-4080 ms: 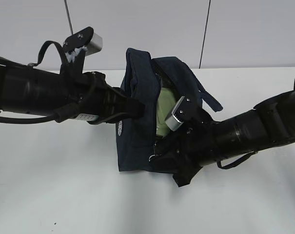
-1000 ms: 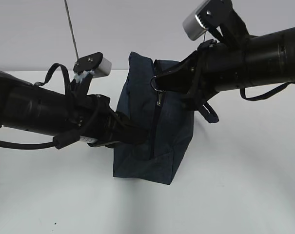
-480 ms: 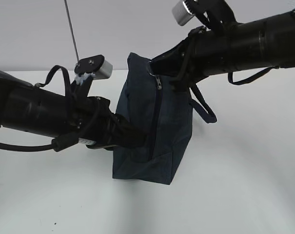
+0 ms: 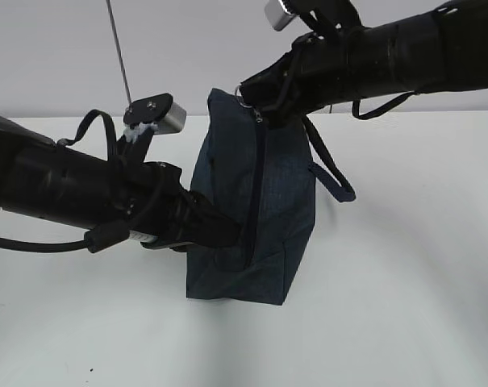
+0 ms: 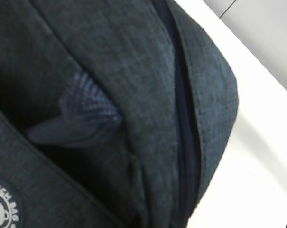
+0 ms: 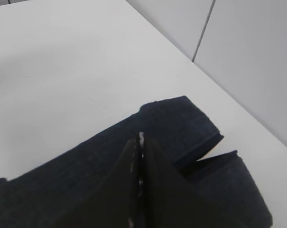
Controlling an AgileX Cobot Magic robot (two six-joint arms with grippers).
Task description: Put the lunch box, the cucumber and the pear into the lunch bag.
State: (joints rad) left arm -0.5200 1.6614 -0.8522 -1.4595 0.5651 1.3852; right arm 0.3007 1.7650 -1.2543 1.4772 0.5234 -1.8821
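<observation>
We read this as the closing step. The lunch bag [image 4: 256, 218] stands upright near the middle of the white table [image 4: 405, 282], and its long zipper [image 4: 256, 189] runs shut along most of the visible face. The lunch box, the cucumber and the pear show in no view; we judge they are inside the bag, but cannot confirm it.

Left arm [image 4: 74, 193]: it reaches in low from the left, roughly level with the table. The left gripper [image 4: 227, 230] presses against the bag's lower left side, its jaws closed; its wrist view shows the bag's navy cloth close up, with a round white logo and the white table beyond, so we take it to be pinching the fabric as an anchor.

Right arm [image 4: 389, 60]: it comes in high from the right. The right gripper [image 4: 256, 101] sits at the bag's top far edge, jaws fully together, as the wrist view shows. The silver ring pull [image 4: 244, 98] lies right at its tip; whether it is actually clamped, we cannot tell.

The loop handle [image 4: 332, 173] hangs free on the bag's right.

Next move, our judgement: finish the last bit of zipper travel at the top, then release both grips without tipping the bag.
</observation>
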